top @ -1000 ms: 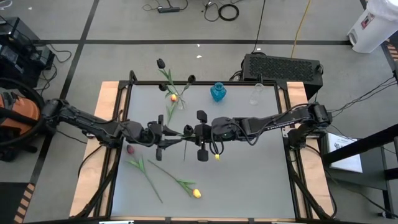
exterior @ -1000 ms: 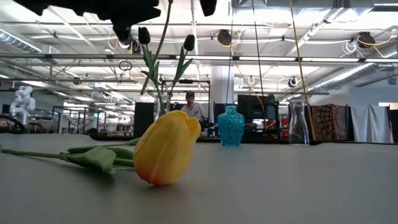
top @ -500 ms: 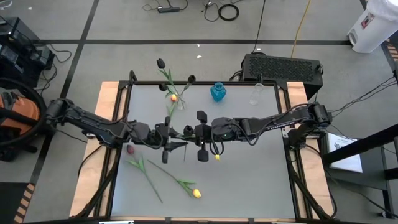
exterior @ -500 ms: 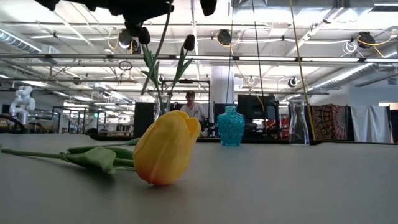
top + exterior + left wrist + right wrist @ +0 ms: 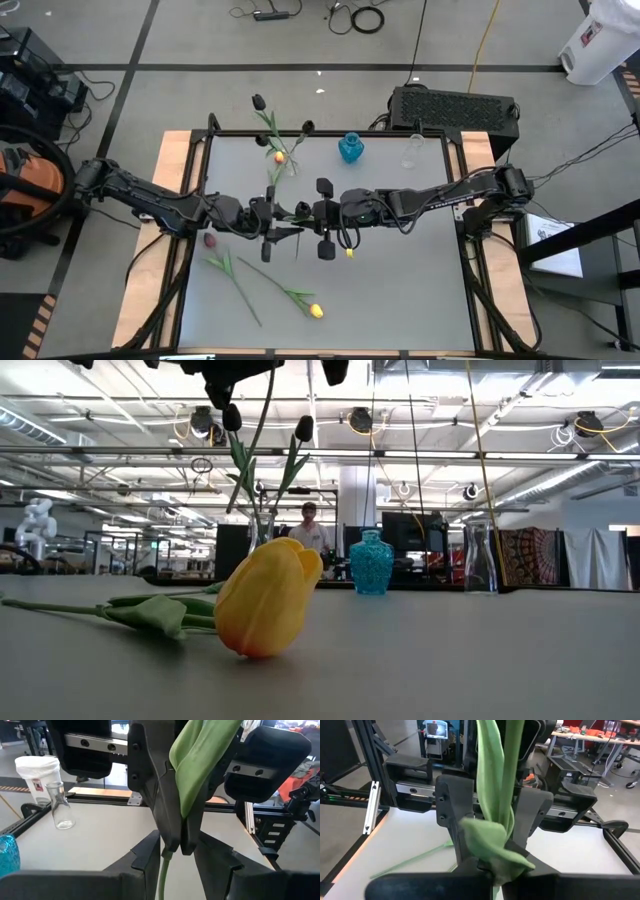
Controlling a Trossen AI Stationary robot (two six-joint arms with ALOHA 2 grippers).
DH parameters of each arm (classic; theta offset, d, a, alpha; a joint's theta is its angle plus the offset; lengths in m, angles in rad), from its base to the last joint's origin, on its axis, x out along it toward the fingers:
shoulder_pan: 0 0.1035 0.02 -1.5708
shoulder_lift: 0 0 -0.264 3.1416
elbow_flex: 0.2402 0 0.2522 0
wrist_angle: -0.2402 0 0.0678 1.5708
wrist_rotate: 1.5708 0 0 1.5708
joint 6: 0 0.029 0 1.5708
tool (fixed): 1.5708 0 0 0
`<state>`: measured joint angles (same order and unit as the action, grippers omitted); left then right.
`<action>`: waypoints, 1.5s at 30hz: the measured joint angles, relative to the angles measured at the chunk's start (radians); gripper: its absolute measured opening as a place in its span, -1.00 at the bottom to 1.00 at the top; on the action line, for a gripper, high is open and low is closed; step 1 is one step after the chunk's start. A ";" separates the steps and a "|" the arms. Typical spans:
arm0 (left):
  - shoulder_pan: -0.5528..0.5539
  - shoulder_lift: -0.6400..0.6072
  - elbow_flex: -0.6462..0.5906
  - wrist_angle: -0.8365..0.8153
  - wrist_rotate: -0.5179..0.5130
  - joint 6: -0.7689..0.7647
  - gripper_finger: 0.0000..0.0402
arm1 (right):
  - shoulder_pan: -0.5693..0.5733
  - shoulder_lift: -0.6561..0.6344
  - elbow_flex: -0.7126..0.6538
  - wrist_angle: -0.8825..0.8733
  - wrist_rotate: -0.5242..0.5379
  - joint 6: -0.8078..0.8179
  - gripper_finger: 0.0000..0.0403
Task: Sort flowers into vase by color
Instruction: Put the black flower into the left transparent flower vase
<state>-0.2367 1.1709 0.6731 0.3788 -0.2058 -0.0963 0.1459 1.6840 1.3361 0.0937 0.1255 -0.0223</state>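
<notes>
Left gripper (image 5: 283,222) nearer, tulip (image 5: 298,240) upright.

The head of the held tulip (image 5: 200,765) is cut off by the edge in both wrist views, its stem is largely hidden between the meeting grippers in the high view, and the arms are cropped in the low view
</notes>
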 joint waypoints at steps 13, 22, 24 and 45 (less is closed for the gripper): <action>0.000 0.000 0.000 0.005 -0.005 0.007 -0.40 | 0.000 0.000 0.000 0.043 0.005 -0.016 -1.00; 0.000 0.000 0.000 0.005 -0.009 0.031 -0.53 | 0.000 0.000 0.000 0.045 0.004 -0.016 -1.00; 0.000 0.000 0.000 0.005 -0.012 0.031 -0.64 | 0.000 0.000 0.000 0.045 0.003 -0.016 -1.00; 0.000 0.000 0.000 0.003 -0.031 0.031 -0.96 | 0.002 0.000 0.000 0.044 0.001 -0.015 -0.94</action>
<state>-0.2367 1.1709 0.6727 0.3820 -0.2363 -0.0658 0.1476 1.6836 1.3361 0.1379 0.1262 -0.0377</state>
